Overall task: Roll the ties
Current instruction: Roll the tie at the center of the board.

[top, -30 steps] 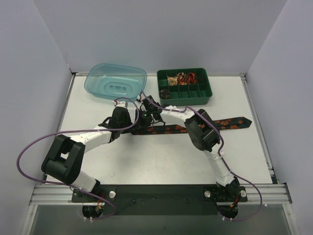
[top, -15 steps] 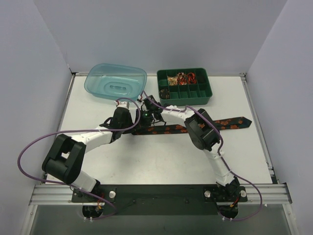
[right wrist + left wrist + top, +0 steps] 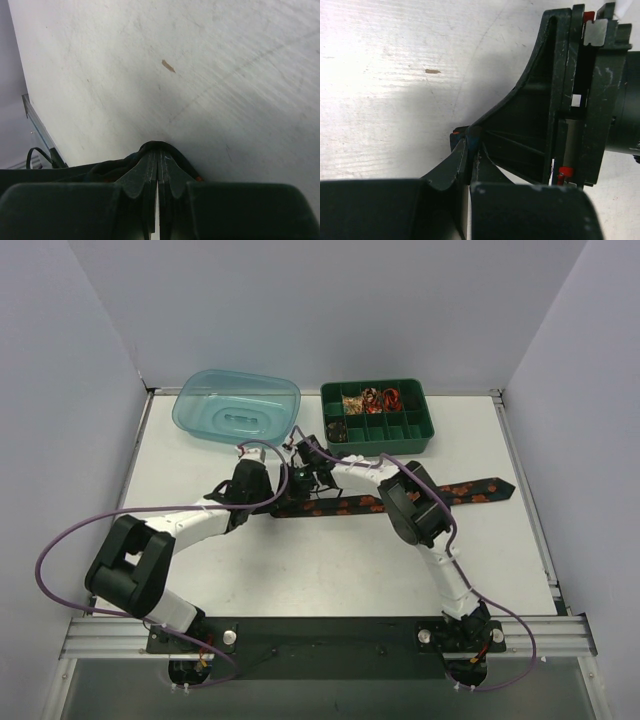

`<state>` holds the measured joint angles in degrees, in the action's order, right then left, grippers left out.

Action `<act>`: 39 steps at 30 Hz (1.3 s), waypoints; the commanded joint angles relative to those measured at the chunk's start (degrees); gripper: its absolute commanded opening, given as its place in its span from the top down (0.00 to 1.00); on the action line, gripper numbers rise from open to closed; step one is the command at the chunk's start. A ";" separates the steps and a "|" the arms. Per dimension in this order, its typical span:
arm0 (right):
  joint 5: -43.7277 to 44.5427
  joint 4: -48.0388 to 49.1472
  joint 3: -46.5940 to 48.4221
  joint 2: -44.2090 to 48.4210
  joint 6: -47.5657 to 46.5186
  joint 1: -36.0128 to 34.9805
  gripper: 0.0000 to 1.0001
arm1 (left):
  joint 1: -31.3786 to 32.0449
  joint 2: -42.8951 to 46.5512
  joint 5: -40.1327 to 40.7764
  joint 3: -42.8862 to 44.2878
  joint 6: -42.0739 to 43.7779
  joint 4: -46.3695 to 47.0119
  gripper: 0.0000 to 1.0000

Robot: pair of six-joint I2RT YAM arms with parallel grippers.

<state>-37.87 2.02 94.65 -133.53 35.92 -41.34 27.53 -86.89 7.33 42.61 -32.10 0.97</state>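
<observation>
One black tie with orange-red blotches [image 3: 470, 490] lies flat across the middle of the table, its pointed end at the right. My left gripper [image 3: 272, 492] and right gripper [image 3: 308, 483] meet at its left end. In the left wrist view the left gripper [image 3: 469, 150] is shut, with a sliver of tie fabric [image 3: 470, 136] at the tips. In the right wrist view the right gripper [image 3: 158, 160] is shut, with dark tie fabric [image 3: 115, 167] bunched round its fingertips. The right gripper's body [image 3: 580, 100] fills the right of the left wrist view.
A green compartment tray [image 3: 380, 446] with small items stands at the back, just behind the grippers. A clear blue tub [image 3: 237, 408] stands upright at the back left. Purple cables [image 3: 60, 540] loop off both arms. White walls enclose three sides.
The right gripper has shifted slightly to the right and back at the tie's left end. The left arm and the tie's right part have barely moved.
</observation>
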 commanded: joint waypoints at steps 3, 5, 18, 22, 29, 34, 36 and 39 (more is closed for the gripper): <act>3.24 -7.47 -6.32 8.28 -2.61 0.47 1.00 | 1.48 3.75 -0.48 1.07 0.10 3.25 1.00; 3.15 -7.04 -7.28 10.82 -2.61 0.82 1.00 | 1.48 3.75 0.05 1.51 0.54 2.11 1.00; 3.32 -6.50 -9.93 14.97 -2.79 2.41 1.00 | 2.00 2.52 0.84 3.53 1.51 0.52 1.00; 3.85 -6.94 -8.87 12.25 -3.05 2.14 1.00 | 2.53 2.08 1.10 4.15 1.51 0.43 1.00; 2.71 -5.01 -5.19 6.63 -1.56 0.74 1.00 | 3.67 1.20 1.72 5.03 1.51 0.00 1.00; 2.80 -3.17 -3.86 4.25 -0.42 -0.05 1.00 | 4.11 0.76 1.90 4.94 1.86 -0.36 1.00; 2.80 -2.46 -3.51 3.81 0.28 -0.05 1.00 | 4.29 0.67 2.07 4.85 1.95 -0.53 1.00; 2.62 -2.46 -2.28 2.49 0.64 -0.05 1.00 | 4.64 0.32 1.98 4.59 2.04 -0.53 1.00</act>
<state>-35.44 -0.97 89.60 -128.97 35.20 -40.97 31.48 -86.21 8.84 45.15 -30.76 -0.01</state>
